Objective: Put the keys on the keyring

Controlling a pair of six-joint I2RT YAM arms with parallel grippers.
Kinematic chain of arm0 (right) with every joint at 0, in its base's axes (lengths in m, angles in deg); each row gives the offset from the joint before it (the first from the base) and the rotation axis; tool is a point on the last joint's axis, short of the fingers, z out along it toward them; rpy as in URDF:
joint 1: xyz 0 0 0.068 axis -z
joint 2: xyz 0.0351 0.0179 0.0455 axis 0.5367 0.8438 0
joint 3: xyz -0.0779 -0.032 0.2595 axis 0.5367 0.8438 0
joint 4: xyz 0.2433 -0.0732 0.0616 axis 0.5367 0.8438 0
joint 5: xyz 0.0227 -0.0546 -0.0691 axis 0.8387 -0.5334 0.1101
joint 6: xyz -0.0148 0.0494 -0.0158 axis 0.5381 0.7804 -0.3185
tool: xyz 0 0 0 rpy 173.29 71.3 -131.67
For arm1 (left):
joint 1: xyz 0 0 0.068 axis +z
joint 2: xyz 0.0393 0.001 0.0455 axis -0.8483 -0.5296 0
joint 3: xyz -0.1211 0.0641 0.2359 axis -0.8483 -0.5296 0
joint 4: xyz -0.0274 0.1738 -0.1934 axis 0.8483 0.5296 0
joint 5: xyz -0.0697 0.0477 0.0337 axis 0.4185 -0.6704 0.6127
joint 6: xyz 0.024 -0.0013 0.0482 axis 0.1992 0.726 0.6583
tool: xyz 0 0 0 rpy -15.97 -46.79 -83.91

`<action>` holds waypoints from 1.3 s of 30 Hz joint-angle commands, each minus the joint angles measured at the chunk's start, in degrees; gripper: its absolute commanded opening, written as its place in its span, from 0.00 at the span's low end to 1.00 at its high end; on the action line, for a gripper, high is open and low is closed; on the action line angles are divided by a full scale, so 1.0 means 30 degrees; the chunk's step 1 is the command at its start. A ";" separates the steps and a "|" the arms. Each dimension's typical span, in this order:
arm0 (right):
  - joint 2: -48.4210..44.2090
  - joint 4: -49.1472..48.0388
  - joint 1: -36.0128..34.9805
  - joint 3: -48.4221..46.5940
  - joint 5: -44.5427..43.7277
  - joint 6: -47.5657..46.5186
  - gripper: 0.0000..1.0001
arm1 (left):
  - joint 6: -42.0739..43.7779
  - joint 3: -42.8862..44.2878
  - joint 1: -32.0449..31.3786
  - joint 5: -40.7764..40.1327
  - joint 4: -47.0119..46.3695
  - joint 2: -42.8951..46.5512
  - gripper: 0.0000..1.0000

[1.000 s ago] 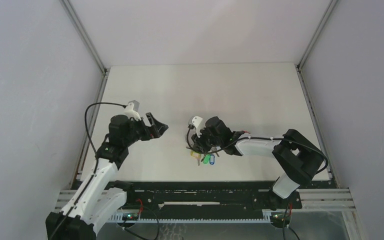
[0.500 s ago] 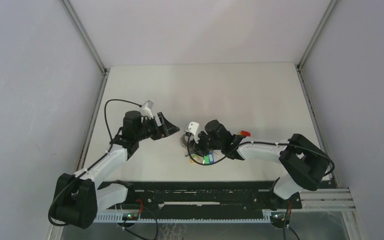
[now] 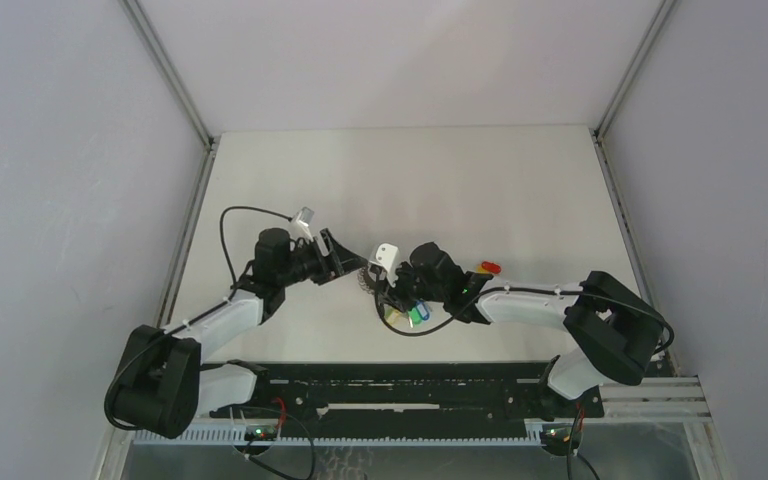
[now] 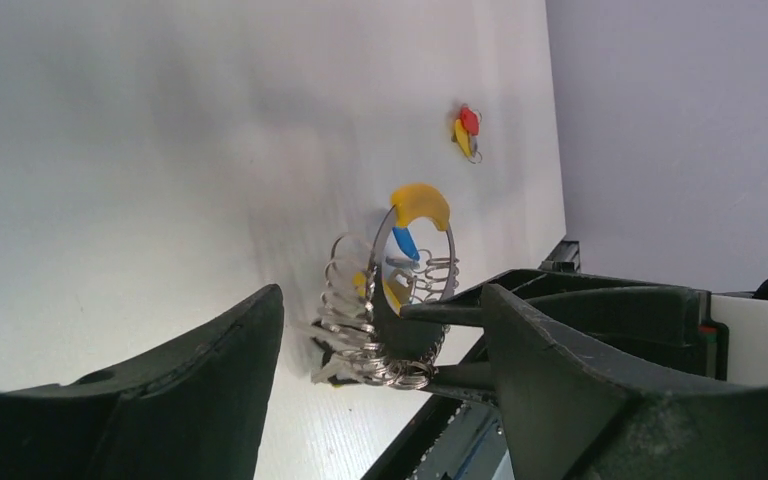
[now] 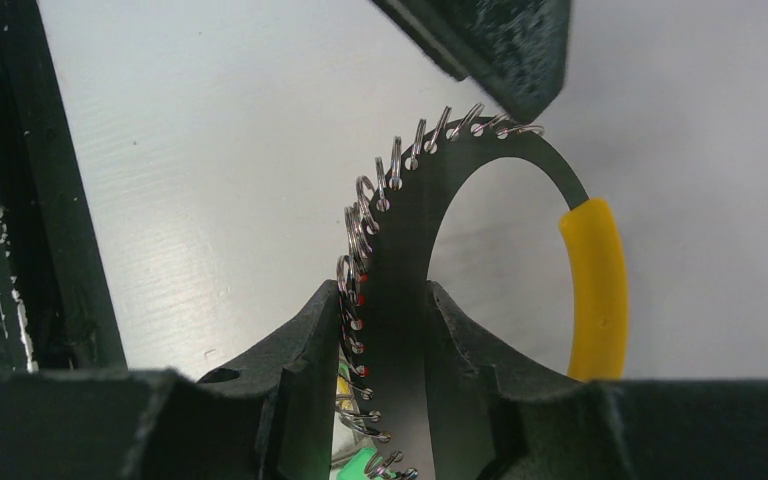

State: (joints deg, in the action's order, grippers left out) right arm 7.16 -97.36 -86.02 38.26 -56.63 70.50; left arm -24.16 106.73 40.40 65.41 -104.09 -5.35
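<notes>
Grey metal keyring with a yellow sleeve and a row of small split rings (image 5: 405, 220) is held on edge by the right tool (image 5: 385, 310), jaws clamped on its lower arc, likely so the upper arc is presented. The left tool (image 3: 348, 267) is positioned just beside it, jaws apart, nothing gripped — probably lined up to steady the ring. Two small loose keys, red- and yellow-headed (image 4: 467, 130), are seen on the white desk (image 4: 160, 150), close together — not yet threaded.

The lower arc of the keyring (image 5: 405, 225) is hidden by the right gripper (image 5: 382, 305). From above, the keys (image 3: 488, 267) are too small for their blades to be discerned.
</notes>
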 commanded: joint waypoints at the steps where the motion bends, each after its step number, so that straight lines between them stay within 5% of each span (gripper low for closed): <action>1: -0.0876 -0.2211 -0.0222 -0.0077 -0.1186 0.0374 0.25 | -0.2226 -0.1420 -0.0098 -0.0321 -0.3116 0.0541 0.77; 14: -0.0475 -0.4662 -0.0426 0.0320 -0.2865 0.2744 0.25 | -0.5075 -0.3212 -0.0680 -0.1574 -0.5917 0.1597 0.76; 24: -0.0051 -0.5490 -0.0500 0.0362 -0.3025 0.3780 0.26 | -0.7203 -0.3640 -0.1631 -0.1554 -1.0160 -0.0718 0.70; 39: 0.0261 -0.5598 -0.0800 0.0362 -0.3010 0.4083 0.28 | -0.7555 -0.3769 -0.2114 -0.1693 -1.2878 -0.2179 0.20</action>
State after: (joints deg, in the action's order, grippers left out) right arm 7.97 -110.06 -87.61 39.71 -66.38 81.36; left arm -46.98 96.08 34.47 59.93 -136.62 -12.65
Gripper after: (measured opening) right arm 0.316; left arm 0.275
